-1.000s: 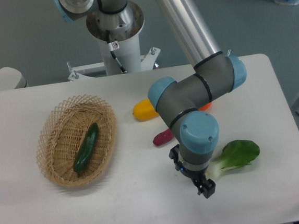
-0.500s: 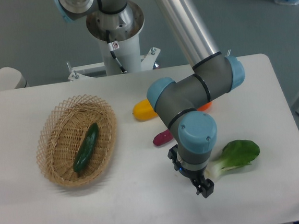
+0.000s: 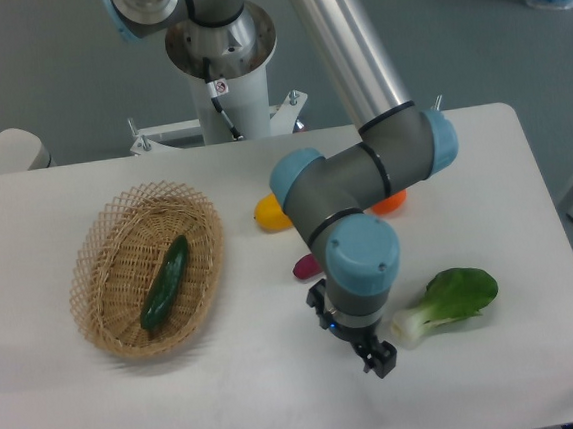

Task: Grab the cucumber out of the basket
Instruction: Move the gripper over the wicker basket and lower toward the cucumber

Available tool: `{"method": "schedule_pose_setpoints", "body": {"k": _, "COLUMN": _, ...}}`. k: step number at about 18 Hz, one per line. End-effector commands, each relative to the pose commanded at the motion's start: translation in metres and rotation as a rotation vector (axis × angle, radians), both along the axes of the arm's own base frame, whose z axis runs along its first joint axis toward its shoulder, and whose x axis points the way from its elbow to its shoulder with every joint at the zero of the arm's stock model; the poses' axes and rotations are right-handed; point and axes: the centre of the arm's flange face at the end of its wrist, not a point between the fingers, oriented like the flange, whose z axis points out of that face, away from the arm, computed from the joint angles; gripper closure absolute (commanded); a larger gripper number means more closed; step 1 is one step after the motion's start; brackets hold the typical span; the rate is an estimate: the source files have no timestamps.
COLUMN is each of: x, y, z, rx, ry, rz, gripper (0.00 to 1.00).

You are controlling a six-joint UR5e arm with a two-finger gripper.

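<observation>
Glossy cucumber (image 3: 165,282) in rough woven wicker basket (image 3: 99,253).

Bok choy (image 3: 449,301) lies on the white table (image 3: 232,400) — yellow piece (image 3: 268,214) well apart.

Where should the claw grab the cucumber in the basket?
Probably around its middle, coming straight down from above. The cucumber lies flat along the floor of the basket, slanting from lower left to upper right, and the raised rim blocks any sideways approach. Its middle looks slim and even, so the claw should close across the narrow width, not along its length.
</observation>
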Motion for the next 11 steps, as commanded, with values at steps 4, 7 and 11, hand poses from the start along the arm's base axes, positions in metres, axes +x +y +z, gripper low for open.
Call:
{"method": "schedule_pose_setpoints", "body": {"k": 4, "x": 0.054, "y": -0.006, "z": 0.005, "rx": -0.019, "ry": -0.022, "rz": -0.038, "gripper": 0.00}}
{"method": "schedule_pose_setpoints", "body": {"k": 7, "x": 0.098, "y": -0.006, "z": 0.014, "rx": -0.024, "ry": -0.027, "rz": -0.031, "gripper": 0.00}}
{"method": "schedule_pose_setpoints", "body": {"k": 11, "x": 0.154, "y": -0.002, "z": 0.012, "rx": -0.042, "ry": -0.039, "rz": 0.000, "gripper": 0.00}}
